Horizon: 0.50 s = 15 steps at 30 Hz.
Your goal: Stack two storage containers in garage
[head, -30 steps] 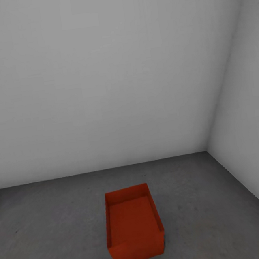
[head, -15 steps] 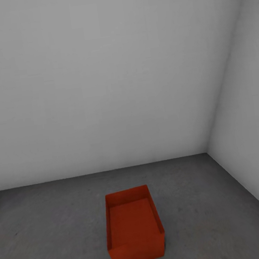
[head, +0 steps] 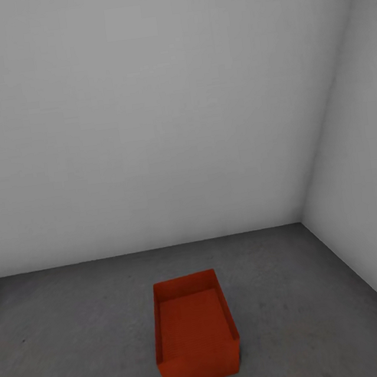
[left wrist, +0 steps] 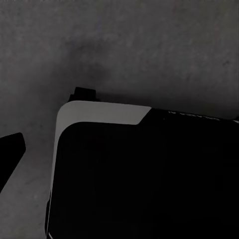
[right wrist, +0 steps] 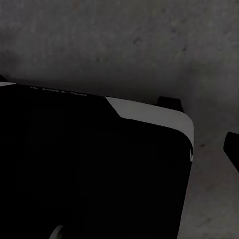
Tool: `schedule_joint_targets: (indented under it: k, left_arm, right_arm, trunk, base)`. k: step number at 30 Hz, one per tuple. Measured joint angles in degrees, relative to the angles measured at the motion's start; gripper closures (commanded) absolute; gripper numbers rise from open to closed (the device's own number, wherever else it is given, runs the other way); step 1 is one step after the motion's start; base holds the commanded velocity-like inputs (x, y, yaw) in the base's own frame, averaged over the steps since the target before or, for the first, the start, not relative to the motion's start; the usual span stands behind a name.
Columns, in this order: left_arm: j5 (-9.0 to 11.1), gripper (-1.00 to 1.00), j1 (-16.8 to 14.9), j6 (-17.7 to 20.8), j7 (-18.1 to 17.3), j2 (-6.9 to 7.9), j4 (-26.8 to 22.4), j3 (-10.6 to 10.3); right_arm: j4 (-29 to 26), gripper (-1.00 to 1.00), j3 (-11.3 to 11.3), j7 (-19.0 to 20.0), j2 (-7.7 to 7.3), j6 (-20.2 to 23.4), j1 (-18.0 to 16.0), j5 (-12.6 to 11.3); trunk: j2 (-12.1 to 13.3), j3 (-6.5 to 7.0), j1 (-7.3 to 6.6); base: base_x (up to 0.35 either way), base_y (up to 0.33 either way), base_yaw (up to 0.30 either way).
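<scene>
One orange-red storage container (head: pixel 195 330) stands upright and empty on the dark grey concrete floor (head: pixel 72 341) of the garage, near the corner where two plain grey-white walls meet. No arm reaches toward it in the head view. A dark fingertip (left wrist: pixel 9 152) of my left gripper shows at the frame's edge in the left wrist view, over bare concrete. Likewise a dark fingertip (right wrist: pixel 232 148) of my right gripper shows at the edge in the right wrist view. Nothing lies between the fingers.
The back wall (head: pixel 143 117) and the right wall (head: pixel 367 189) close off the space behind and right of the container. My black and white base (left wrist: pixel 139 174) shows in the left wrist view, and the same base (right wrist: pixel 89 169) in the right wrist view, over speckled concrete.
The head view shifted slightly a second ago, so the container sits a touch lower in the picture; it has held still since. The container itself has not moved.
</scene>
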Motion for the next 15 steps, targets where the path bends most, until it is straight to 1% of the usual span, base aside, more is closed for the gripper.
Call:
schedule_joint_targets:
  k: [15]
  left_arm:
    - [0.0,-1.0,0.02,0.0,0.0,0.0,0.0,0.0]
  right_arm:
    - [0.0,-1.0,0.04,0.0,0.09,0.2,0.0,0.0]
  trunk:
    - [0.0,1.15,0.0]
  base:
    - [0.0,0.0,0.0]
